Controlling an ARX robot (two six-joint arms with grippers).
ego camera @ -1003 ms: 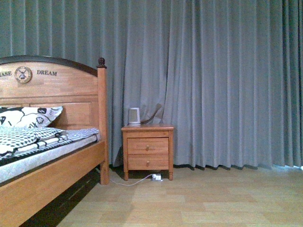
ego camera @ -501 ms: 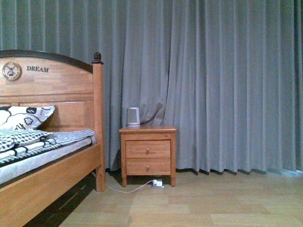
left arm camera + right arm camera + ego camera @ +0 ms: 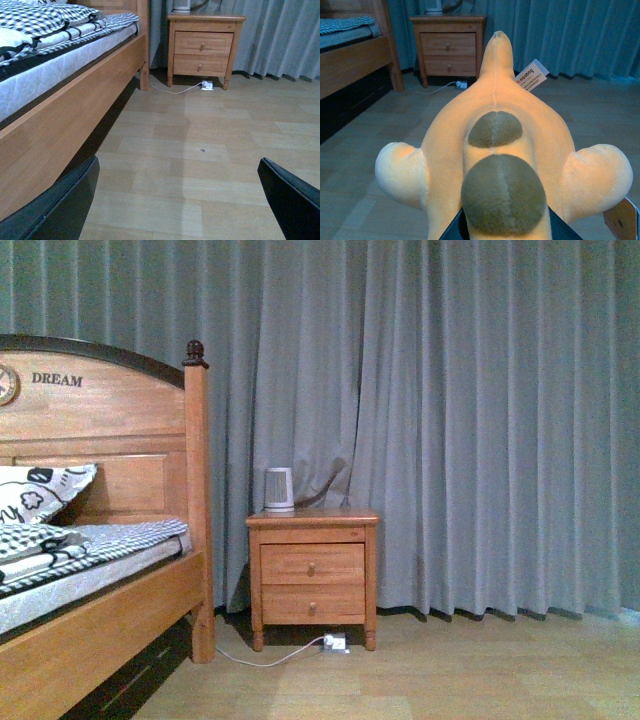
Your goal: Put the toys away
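An orange-yellow plush animal (image 3: 495,150) fills the right wrist view, with two brown round patches down its middle, pale rounded limbs at both sides and a white tag near its far tip. My right gripper (image 3: 502,232) is shut on the plush animal, and only dark finger edges show beneath it. My left gripper (image 3: 180,200) hangs open over the bare wooden floor, with black fingers (image 3: 65,205) at both lower corners and nothing between them. In the front view neither the arms nor the toy show.
A wooden bed (image 3: 110,610) with checked bedding stands at the left. Beside it is a two-drawer nightstand (image 3: 312,575) carrying a white upright device. A white cable and plug (image 3: 335,642) lie under the nightstand. Grey curtains (image 3: 480,420) cover the back wall.
The front view has shifted: the bed slides further left, and the nightstand looms slightly larger and lower in the picture.
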